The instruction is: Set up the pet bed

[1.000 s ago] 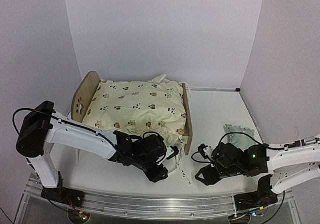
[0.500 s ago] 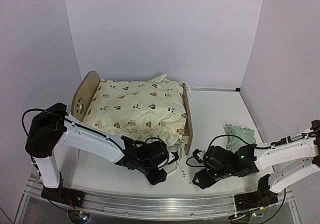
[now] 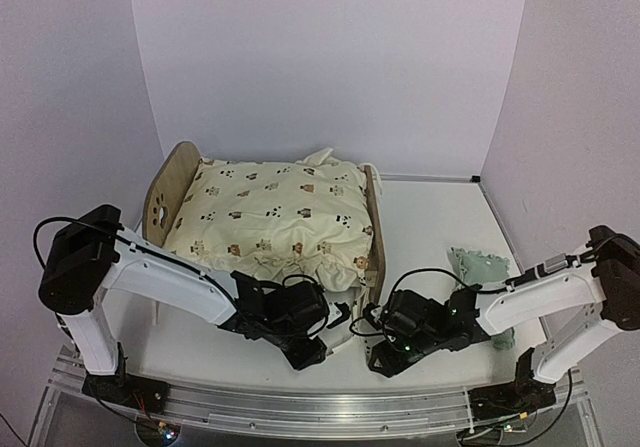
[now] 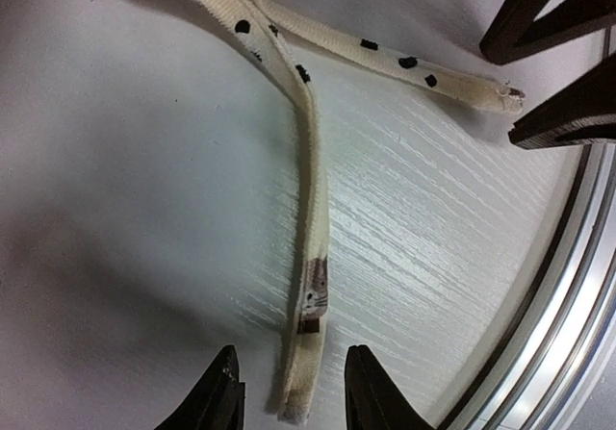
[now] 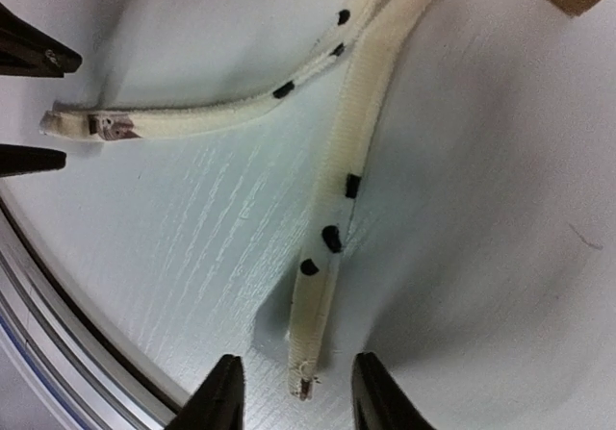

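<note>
Cream bear-print cushion (image 3: 270, 217) already filled the light-wood pet bed (image 3: 165, 192), just beyond the left gripper (image 3: 305, 352) and right gripper (image 3: 380, 362); tying seemingly remained. Left wrist: jaws half-open astride one dotted fabric tie (image 4: 313, 209), gripping nothing. Right wrist: likewise, astride the other tie (image 5: 337, 209).

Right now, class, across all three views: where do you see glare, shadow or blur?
Left wrist: sheen streaks the table right of the tie, with shadow at left. Right wrist: similar sheen, and shadow beside the second tie; the near fingertips look soft. Top external: even light, sharp on the pet bed.
</note>
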Motion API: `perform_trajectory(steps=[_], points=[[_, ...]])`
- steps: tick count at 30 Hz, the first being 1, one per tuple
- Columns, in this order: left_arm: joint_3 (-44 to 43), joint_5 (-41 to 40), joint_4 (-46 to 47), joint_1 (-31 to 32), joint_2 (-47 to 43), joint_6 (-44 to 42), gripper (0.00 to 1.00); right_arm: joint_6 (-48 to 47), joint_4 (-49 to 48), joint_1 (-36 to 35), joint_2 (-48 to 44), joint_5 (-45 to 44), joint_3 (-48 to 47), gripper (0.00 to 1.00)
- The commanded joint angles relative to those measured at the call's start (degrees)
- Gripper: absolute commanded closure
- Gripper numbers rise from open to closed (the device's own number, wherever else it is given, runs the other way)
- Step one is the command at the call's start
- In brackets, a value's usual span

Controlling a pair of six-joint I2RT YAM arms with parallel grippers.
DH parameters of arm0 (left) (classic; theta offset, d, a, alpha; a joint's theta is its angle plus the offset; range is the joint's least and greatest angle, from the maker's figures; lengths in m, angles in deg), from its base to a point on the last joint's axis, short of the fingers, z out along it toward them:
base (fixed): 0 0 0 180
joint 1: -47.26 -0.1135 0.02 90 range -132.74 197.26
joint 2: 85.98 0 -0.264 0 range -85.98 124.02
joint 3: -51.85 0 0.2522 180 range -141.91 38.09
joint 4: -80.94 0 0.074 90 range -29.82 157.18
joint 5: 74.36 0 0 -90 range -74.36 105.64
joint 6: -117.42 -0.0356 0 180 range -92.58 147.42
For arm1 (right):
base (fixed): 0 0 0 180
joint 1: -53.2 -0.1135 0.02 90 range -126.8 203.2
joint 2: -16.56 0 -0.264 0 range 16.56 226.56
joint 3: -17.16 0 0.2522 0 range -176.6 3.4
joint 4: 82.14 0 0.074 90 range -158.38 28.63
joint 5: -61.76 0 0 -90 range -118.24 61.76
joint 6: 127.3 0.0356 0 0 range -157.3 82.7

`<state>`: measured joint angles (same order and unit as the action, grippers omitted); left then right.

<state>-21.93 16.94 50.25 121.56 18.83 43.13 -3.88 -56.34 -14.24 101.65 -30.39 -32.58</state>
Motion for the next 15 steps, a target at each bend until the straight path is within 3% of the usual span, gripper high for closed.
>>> perform_trajectory(steps=[1,9,15], points=[[0.9,-0.8,1.3,0.0,-4.4,0.8,0.63,-0.1,0.6,-0.9,2.8,1.7,-1.7,0.72],[2.2,-2.8,1.0,0.0,-6.6,1.0,0.64,0.9,2.6,-1.8,6.0,1.0,-2.7,0.99],[2.9,-2.9,1.2,0.0,-8.0,1.1,0.65,1.8,3.9,-1.8,4.9,-1.3,-3.4,1.0]])
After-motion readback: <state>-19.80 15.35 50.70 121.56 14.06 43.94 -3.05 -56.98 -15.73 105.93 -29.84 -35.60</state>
